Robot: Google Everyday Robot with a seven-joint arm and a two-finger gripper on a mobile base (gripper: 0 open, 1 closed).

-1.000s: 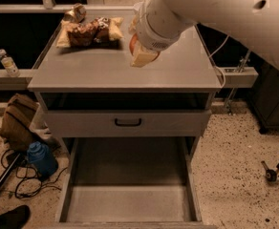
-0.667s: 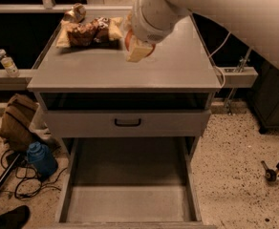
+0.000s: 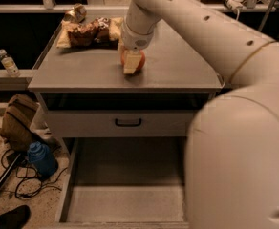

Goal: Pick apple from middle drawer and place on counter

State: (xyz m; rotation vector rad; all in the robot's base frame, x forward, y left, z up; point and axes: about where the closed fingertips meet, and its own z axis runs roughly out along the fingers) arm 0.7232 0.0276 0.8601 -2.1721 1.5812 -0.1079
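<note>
Grey worktop (image 3: 177, 66) of the drawer cabinet carries snack bags (image 3: 89, 30) at its far edge. Nearer the middle, the pincer (image 3: 132, 63) is clamped on the apple (image 3: 140, 60), which sits at or just above the surface (contact cannot be told). The middle drawer (image 3: 125, 204) hangs open below. The apple looks light, firm and smooth-skinned, likely to roll once freed. A hold across its widest girth with gentle pressure suits it.

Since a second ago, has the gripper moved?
Yes. The gripper, shut on the apple, has come down and to the left over the counter, closer to the snack bags.
</note>
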